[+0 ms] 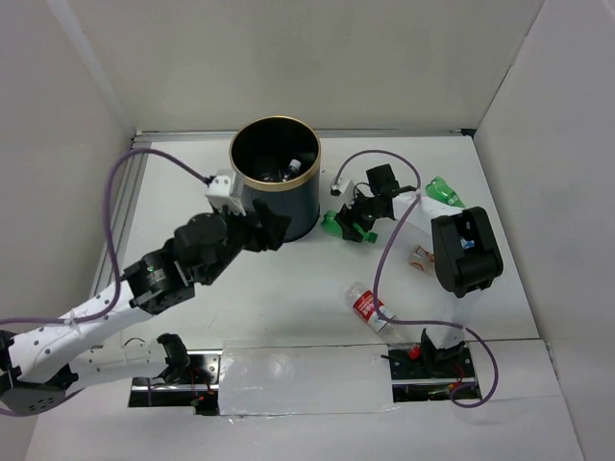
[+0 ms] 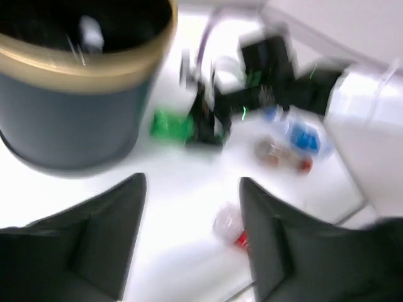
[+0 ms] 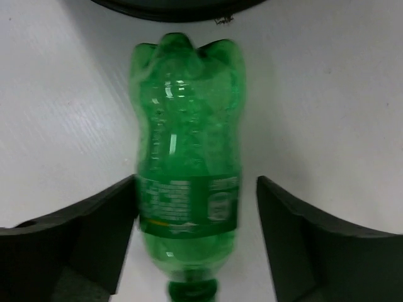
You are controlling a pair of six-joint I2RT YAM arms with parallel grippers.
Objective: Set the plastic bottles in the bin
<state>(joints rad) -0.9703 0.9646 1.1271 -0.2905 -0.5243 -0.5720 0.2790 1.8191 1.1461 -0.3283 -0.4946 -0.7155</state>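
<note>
The dark bin (image 1: 279, 202) with a gold rim stands at the back centre, with some bottles inside (image 1: 289, 171). My right gripper (image 1: 354, 227) is open and straddles a green bottle (image 1: 338, 227) lying just right of the bin. In the right wrist view this bottle (image 3: 186, 170) lies between the fingers of the right gripper (image 3: 195, 189), its left side at the left finger, base toward the bin. My left gripper (image 1: 273, 231) is open and empty beside the bin's front; the left wrist view (image 2: 192, 182) shows nothing in it. A clear red-labelled bottle (image 1: 368, 306) lies at the front.
Another green bottle (image 1: 444, 191) lies at the back right. A clear bottle (image 1: 422, 256) lies partly hidden behind my right arm. The left wrist view shows the bin (image 2: 69, 119), the green bottle (image 2: 170, 124) and the red-labelled bottle (image 2: 228, 225). White walls enclose the table.
</note>
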